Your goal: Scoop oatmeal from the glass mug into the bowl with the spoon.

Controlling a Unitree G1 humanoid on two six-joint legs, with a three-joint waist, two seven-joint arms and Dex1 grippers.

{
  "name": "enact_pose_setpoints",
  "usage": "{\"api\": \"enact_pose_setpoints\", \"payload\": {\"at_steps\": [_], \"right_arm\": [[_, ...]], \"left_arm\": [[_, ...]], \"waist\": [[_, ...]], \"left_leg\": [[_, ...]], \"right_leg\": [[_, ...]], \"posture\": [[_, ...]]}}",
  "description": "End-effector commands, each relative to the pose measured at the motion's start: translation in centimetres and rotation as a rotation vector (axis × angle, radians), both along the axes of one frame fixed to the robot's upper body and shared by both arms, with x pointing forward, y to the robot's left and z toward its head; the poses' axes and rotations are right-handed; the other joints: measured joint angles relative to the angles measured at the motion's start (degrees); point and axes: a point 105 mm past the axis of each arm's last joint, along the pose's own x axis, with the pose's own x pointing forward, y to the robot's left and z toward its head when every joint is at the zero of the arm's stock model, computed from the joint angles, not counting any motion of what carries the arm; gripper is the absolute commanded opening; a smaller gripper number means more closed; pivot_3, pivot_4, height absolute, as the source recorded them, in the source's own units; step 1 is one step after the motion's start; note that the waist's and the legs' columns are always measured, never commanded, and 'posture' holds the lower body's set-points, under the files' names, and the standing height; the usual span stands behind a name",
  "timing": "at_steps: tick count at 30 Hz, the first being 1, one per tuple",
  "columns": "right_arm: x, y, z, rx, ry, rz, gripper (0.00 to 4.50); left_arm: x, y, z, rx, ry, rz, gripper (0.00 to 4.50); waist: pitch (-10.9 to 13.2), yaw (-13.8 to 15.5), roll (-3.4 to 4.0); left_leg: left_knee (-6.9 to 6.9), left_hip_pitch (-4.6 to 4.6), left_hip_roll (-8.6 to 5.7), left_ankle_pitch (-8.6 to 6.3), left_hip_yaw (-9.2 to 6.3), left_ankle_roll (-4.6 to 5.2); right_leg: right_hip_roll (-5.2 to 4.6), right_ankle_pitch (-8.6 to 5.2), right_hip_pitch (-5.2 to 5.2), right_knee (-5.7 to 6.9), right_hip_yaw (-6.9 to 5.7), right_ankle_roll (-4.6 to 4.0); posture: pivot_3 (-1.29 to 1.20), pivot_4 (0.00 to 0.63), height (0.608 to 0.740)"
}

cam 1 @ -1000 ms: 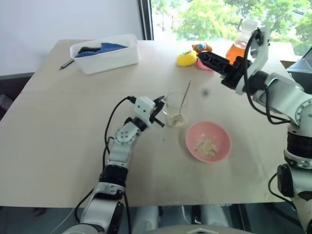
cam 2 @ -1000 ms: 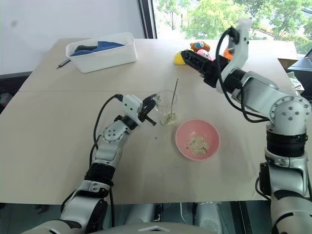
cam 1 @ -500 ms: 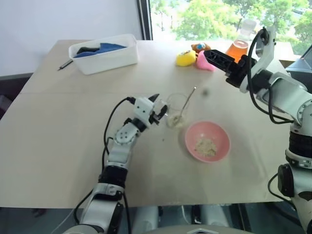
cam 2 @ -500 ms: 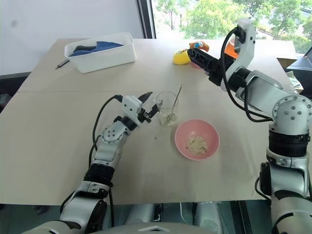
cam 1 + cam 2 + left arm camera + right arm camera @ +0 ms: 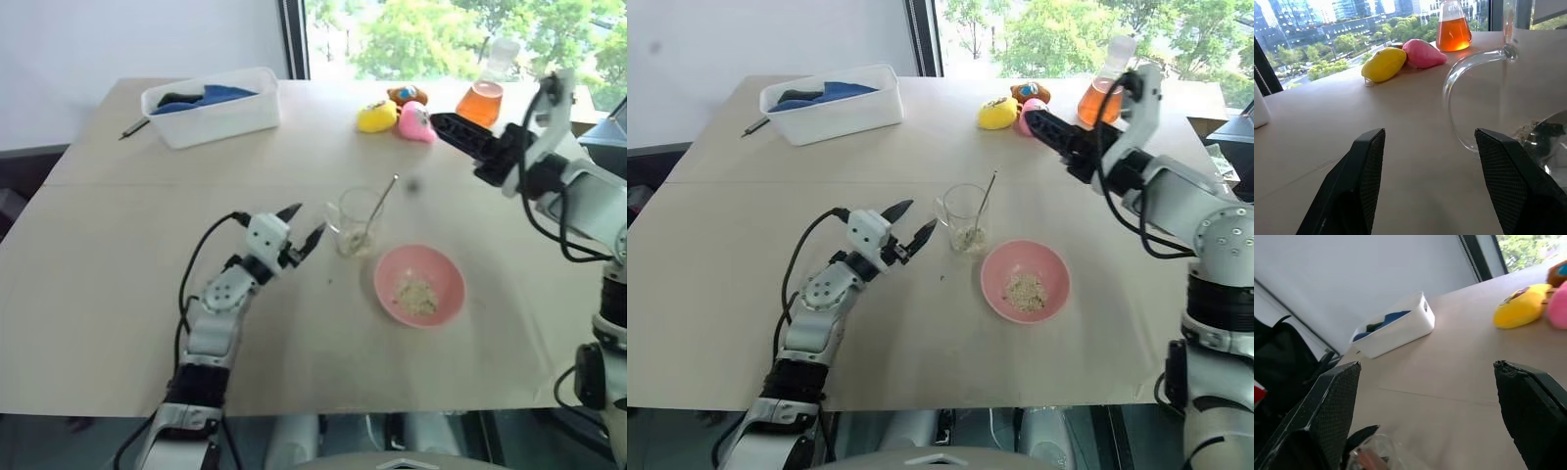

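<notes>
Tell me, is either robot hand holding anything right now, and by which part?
Nothing is held. The left gripper is open beside the glass mug; the right gripper is open in the air.

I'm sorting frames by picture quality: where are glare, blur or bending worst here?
Left eye view: the window behind the table is washed out bright, and a dark smudge floats near the spoon. Left wrist view: the glass mug sits so close that its handle looks bent and smeared. Right wrist view: the yellow toy is soft.
</notes>
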Motion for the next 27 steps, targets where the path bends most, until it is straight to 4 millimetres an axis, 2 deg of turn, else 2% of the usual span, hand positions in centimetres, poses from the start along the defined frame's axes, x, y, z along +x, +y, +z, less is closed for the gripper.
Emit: {"api": "enact_pose_setpoints", "payload": {"at_steps": [1, 3, 4, 6, 7, 11, 15, 19, 27], "right_arm": [[-0.8, -3.9, -0.6, -0.094, -0.103, -0.102, 4.4], [-1.1, -5.8, -3.2, -0.198, -0.091, -0.167, 4.4], [-1.5, -6.6, -4.5, -0.197, -0.072, -0.19, 4.4], [-3.4, -8.4, -8.5, -0.283, -0.057, -0.187, 4.4], [-4.1, -8.7, -9.7, -0.326, -0.061, -0.173, 4.4], [-6.6, -10.1, -12.5, -0.288, -0.053, -0.147, 4.4], [-9.1, -10.6, -16.3, -0.415, -0.029, -0.021, 4.4], [-10.1, -10.8, -17.8, -0.437, -0.024, 0.048, 4.4], [-9.9, -10.2, -18.2, -0.383, -0.02, 0.085, 4.4]], "left_arm": [[-2.4, 1.1, 1.7, -0.02, -0.008, -0.006, 3.04], [-3.5, 2.0, 1.1, -0.024, 0.047, 0.009, 3.04], [-4.0, 2.6, 0.6, -0.028, 0.08, 0.027, 3.04], [-5.4, 4.0, -0.7, -0.028, 0.149, 0.064, 3.04], [-5.9, 4.3, -1.0, -0.024, 0.168, 0.074, 3.04], [-7.6, 5.5, -3.0, -0.023, 0.28, 0.109, 3.04], [-9.2, 5.7, -4.2, -0.029, 0.347, 0.115, 3.04], [-10.2, 5.8, -4.8, -0.027, 0.376, 0.121, 3.04], [-11.1, 6.3, -5.3, -0.004, 0.393, 0.139, 3.04]], "waist": [[0.0, 0.0, -0.01], [0.0, 0.0, 0.02], [0.0, 0.0, 0.0], [0.0, 0.1, 0.0], [0.0, 0.1, 0.01], [0.0, -0.2, 0.09], [0.1, -0.1, 0.11], [0.1, -0.2, 0.12], [0.1, -0.1, 0.14]], "left_leg": [[-0.03, 0.0, 0.0, 0.0, 0.01, 0.01], [-0.06, 0.02, 0.02, -0.01, 0.03, 0.01], [-0.08, 0.03, 0.02, -0.01, 0.05, 0.01], [-0.1, 0.06, 0.03, -0.01, 0.03, 0.01], [-0.14, 0.07, 0.02, -0.02, 0.02, 0.02], [-0.1, 0.19, 0.01, -0.02, -0.02, 0.03], [-0.04, 0.67, 0.03, -0.18, -0.13, 0.29], [-0.05, 0.93, 0.04, -0.2, -0.08, 0.32], [-0.05, 0.96, 0.04, -0.2, -0.03, 0.33]], "right_leg": [[0.0, 0.0, 0.0, -0.03, 0.01, 0.0], [0.0, 0.0, 0.01, -0.1, 0.04, 0.0], [0.0, 0.0, 0.0, -0.1, 0.05, 0.0], [0.01, 0.0, 0.02, -0.1, 0.03, 0.0], [0.0, -0.01, 0.03, -0.13, 0.02, 0.01], [0.01, -0.01, 0.04, -0.04, 0.12, 0.01], [0.06, -0.02, 0.43, 0.04, 0.25, 0.01], [0.09, -0.03, 0.62, 0.06, 0.38, 0.0], [0.1, -0.02, 0.62, 0.06, 0.47, -0.01]], "posture": [[0.0, 0.15, 0.74], [0.0, 0.15, 0.74], [0.0, 0.15, 0.74], [0.0, 0.15, 0.74], [0.0, 0.15, 0.74], [0.0, 0.15, 0.74], [0.0, 0.15, 0.74], [0.0, 0.15, 0.74], [0.0, 0.15, 0.74]]}}
